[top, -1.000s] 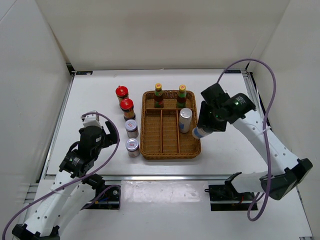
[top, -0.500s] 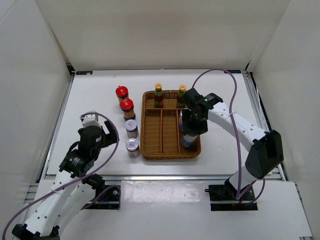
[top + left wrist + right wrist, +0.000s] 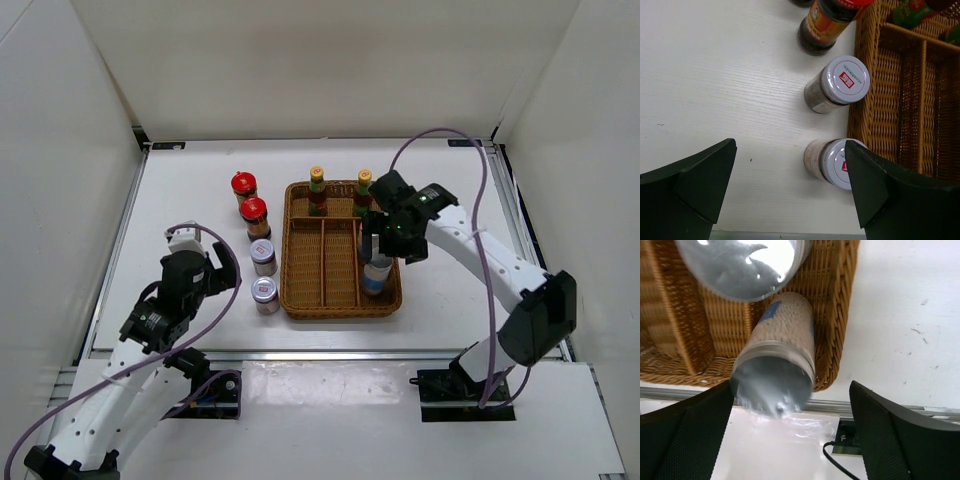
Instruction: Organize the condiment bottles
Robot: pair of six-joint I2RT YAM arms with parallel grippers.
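The brown wicker tray [image 3: 300, 300] holds two slim yellow-capped bottles [image 3: 317, 188] [image 3: 364, 186] at its back. In its right compartment stands a blue-white-labelled jar [image 3: 377, 278] [image 3: 785, 335], its silver lid blurred. A second silver lid [image 3: 740, 262] lies just behind it. My right gripper [image 3: 381, 246] [image 3: 792, 440] hovers over these jars, open, with a gap beside the near jar. Two red-capped jars [image 3: 243, 186] [image 3: 254, 212] and two silver-lidded brown jars [image 3: 263, 255] [image 3: 265, 292] stand left of the tray. My left gripper [image 3: 224, 264] [image 3: 790, 192] is open beside the near brown jar [image 3: 830, 162].
The tray's left and middle long compartments [image 3: 322, 262] hold nothing. White walls enclose the table on three sides. A metal rail [image 3: 300, 355] runs along the near edge. The right arm's purple cable [image 3: 480, 200] arcs above the table's right side.
My right gripper carried the blue-white jar from right of the tray into the right compartment, then opened around it. The left arm has not moved.
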